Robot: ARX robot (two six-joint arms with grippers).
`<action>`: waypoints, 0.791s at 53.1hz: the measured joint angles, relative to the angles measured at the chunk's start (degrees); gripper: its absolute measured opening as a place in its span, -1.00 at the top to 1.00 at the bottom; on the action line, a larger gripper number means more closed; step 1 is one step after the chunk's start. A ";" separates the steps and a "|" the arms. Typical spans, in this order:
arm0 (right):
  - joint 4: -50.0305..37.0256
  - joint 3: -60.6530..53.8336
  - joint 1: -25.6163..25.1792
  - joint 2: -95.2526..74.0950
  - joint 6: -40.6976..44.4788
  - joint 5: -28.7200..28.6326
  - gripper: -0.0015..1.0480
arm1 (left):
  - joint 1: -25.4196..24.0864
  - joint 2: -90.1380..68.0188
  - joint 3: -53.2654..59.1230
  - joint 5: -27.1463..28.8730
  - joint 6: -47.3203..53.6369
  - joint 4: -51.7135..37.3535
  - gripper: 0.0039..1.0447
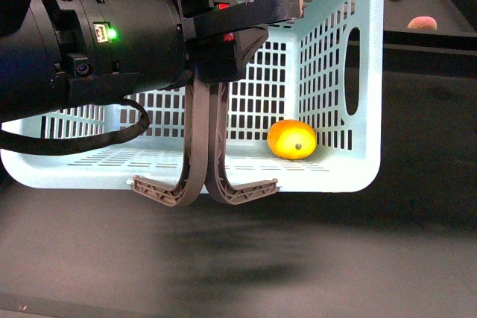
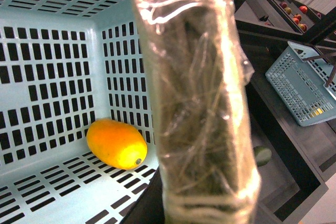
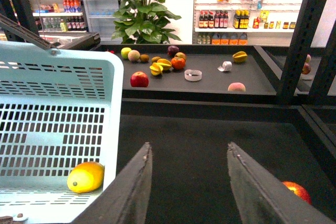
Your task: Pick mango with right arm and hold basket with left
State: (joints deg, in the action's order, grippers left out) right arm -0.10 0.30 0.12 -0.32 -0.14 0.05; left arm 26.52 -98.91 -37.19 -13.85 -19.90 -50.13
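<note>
The mango (image 1: 292, 139) lies inside the light blue basket (image 1: 365, 72), near a corner; it also shows in the left wrist view (image 2: 116, 144) and the right wrist view (image 3: 85, 177). My left gripper (image 1: 223, 16), on the bulky black arm with the green light, is shut on the basket handle, a plastic-wrapped bundle (image 2: 199, 103) that hides its jaws. Two grey ribbed curved bars (image 1: 203, 176) hang down in front of the basket. My right gripper (image 3: 189, 148) is open and empty, over the dark surface beside the basket (image 3: 52, 77), apart from the mango.
A dark shelf behind holds a red apple (image 3: 139, 79), cut star fruit (image 3: 156, 68), a peach (image 3: 237, 87) and other fruit. A red fruit (image 3: 296, 191) lies low on the right. A second blue basket (image 2: 304, 87) stands further off. Dark frame posts (image 3: 299, 35) rise nearby.
</note>
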 joint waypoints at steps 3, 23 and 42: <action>0.00 0.00 0.00 0.00 0.00 0.00 -0.18 | 0.00 0.00 0.00 0.00 0.02 0.00 0.86; 0.00 0.00 0.00 0.09 -0.02 -0.09 -0.85 | -0.35 -3.08 -6.99 14.53 6.54 7.08 0.87; 0.00 0.00 0.00 0.09 -0.02 -0.11 -0.85 | -7.65 -10.23 -23.19 28.22 -30.45 22.29 0.87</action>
State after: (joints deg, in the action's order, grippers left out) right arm -0.10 0.30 0.12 -0.23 -0.16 -0.05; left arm 18.87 -109.14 -60.38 14.37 -50.35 -27.83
